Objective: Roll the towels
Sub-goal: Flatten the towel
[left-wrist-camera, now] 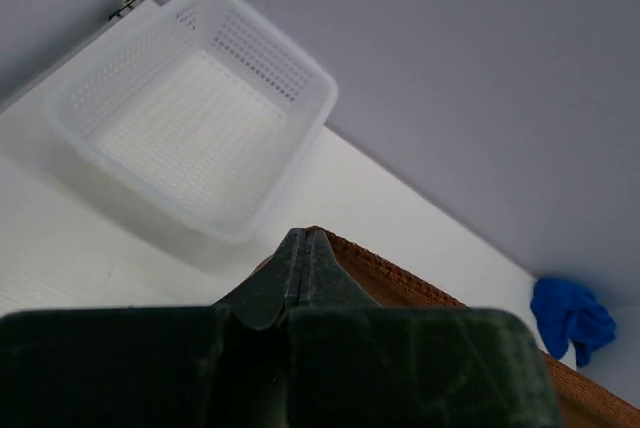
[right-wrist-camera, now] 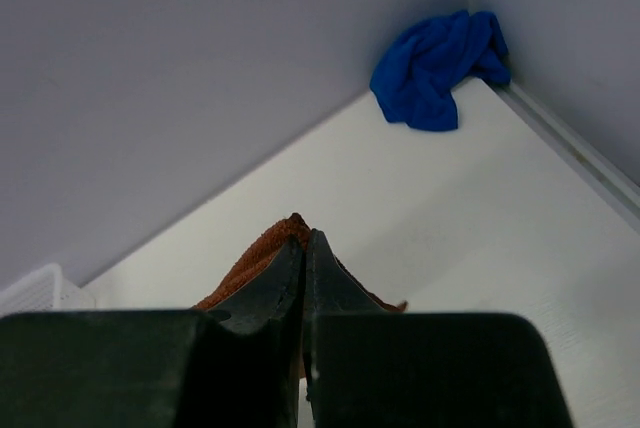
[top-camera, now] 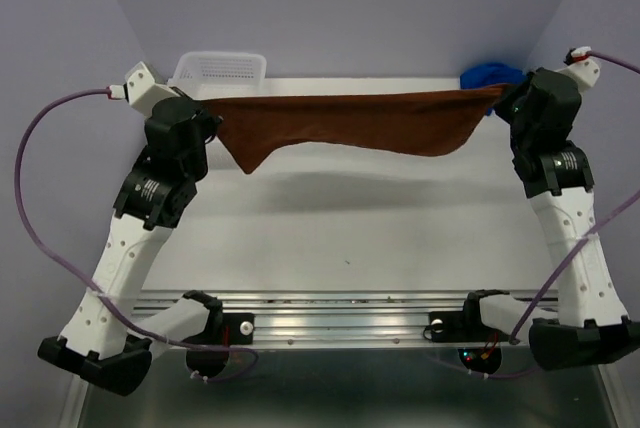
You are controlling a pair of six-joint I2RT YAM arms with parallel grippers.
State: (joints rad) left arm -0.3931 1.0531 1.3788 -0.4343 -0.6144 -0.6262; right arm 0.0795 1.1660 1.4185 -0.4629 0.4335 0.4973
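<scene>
A white basket (top-camera: 222, 69) sits at the far left of the tabletop (top-camera: 380, 233), against the back wall. Just in front of it, my left jaws are pressed together on the left end of the rust-brown towel (top-camera: 350, 123), which is lifted off the tabletop. Its top edge runs taut across the far side. The lower edge sags, with one corner drooping near the left. My right jaws pinch the right end. Behind them, the blue towel (top-camera: 490, 73) lies bunched in the far right corner. Bare white tabletop spreads from beneath the towel towards the near rail.
</scene>
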